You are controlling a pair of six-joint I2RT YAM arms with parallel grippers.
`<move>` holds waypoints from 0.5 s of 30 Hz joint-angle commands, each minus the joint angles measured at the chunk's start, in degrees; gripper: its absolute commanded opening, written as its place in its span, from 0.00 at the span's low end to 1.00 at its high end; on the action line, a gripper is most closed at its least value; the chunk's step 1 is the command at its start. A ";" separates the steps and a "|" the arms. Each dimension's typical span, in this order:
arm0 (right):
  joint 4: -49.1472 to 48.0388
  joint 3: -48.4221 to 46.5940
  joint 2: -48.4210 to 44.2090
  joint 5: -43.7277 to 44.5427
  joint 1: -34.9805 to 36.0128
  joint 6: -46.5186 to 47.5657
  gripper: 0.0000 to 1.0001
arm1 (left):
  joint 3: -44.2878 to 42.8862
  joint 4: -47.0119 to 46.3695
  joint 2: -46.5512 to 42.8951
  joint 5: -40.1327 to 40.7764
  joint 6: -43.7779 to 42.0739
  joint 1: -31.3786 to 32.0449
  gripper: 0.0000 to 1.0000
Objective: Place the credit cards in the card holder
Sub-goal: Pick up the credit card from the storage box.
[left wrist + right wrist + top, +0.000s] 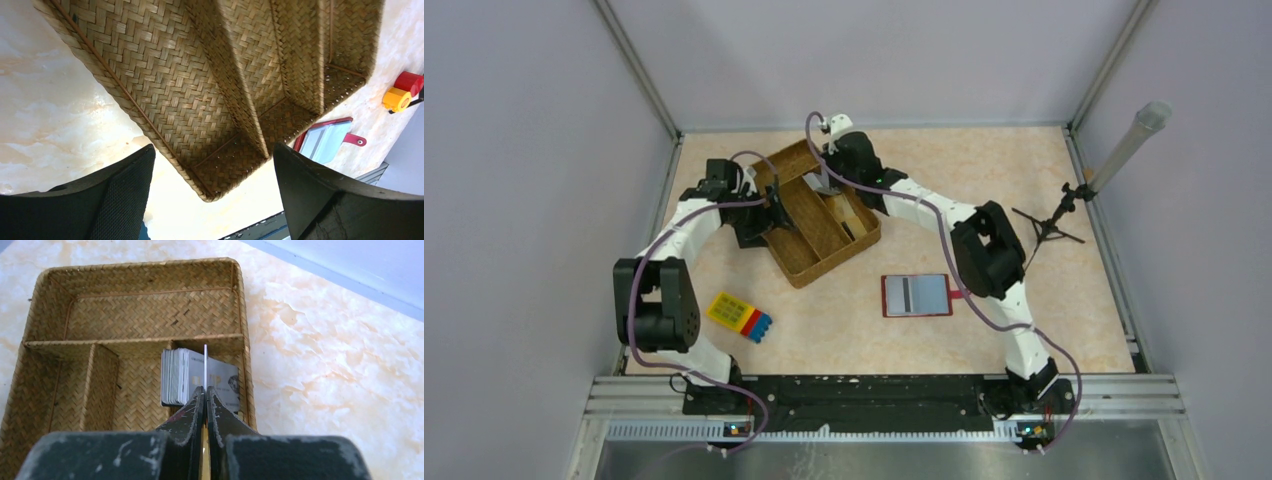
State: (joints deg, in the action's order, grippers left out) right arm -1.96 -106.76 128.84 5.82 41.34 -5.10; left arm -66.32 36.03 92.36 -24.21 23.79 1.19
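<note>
Quick rundown for you: your right gripper (pixel 205 389) is above the basket (pixel 140 265) w/ its fingers pinched tight on one thin card (pixel 205 360). You see that card edge-on from the right wrist cam, standing upright and poking out past the fingertips. Right behind it there's a stack of cards (pixel 174 377) standing on edge, plus a silver card (pixel 224 382) leaning just beside the stack on the right. All of these sit in the right-hand compartment as that cam sees it, up against the cross divider. Can't tell if the pinched card touches the stack or the basket floor.

From the top cam the right arm reaches over the far side of the basket, gripper pointing down into it. Your left gripper (pixel 214 150) is spread wide w/ nothing between the fingers. It's at the basket's left rim, and its wrist cam looks across the weave and dividers. Can't tell whether it actually touches the rim.

The card holder (pixel 916 295), red edge w/ a grey face and a dark stripe, lies flat on the table (pixel 984 180). It's near the basket's near corner but apart from it, just beside the right arm's elbow. There's also a yellow-red-blue toy block (pixel 740 317) on the left side near the left arm, well apart from the holder.
</note>
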 commanded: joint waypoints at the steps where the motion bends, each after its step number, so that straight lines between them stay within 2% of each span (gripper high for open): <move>1: -0.06 2.51 -8.23 3.71 0.78 -0.64 0.00 | 0.14 -3.87 -6.33 0.11 -1.64 0.10 0.88; 5: 2.64 5.81 -12.13 1.54 0.27 -1.56 0.00 | 1.96 -7.31 -11.39 -1.30 -3.23 0.27 0.90; 10: 8.41 8.99 -17.92 -7.57 -2.84 -4.86 0.00 | 4.45 -12.42 -17.12 -5.83 -6.51 2.08 0.93; 15: 11.54 14.07 -24.43 -33.87 -8.19 -9.71 0.00 | 6.45 -17.22 -21.57 -13.99 -9.05 3.77 0.95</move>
State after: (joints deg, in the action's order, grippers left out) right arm 7.16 -95.68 112.01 -7.53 37.56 -9.82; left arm -61.49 25.52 74.59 -30.39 18.41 3.75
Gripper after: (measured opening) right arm 0.007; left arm 0.944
